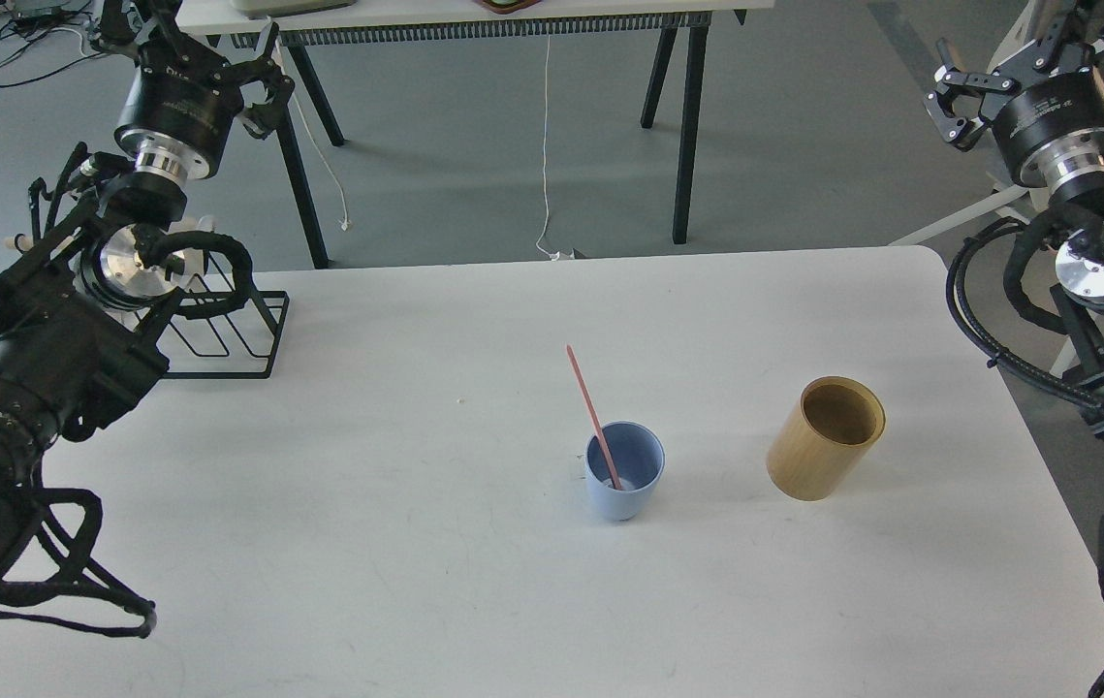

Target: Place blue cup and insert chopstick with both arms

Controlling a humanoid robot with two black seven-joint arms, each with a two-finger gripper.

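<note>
The pale-blue cup stands upright on the white table, a little right of the middle. The pink chopstick stands in it, its lower end inside the cup, leaning up and to the left over the rim. My left gripper is raised at the far left, far from the cup, open and empty. My right gripper is raised at the far right beyond the table's edge, open and empty.
A tan bamboo-coloured cylinder stands upright right of the cup. A black wire rack sits at the table's back left, partly behind my left arm. A second table's legs and an office chair stand beyond.
</note>
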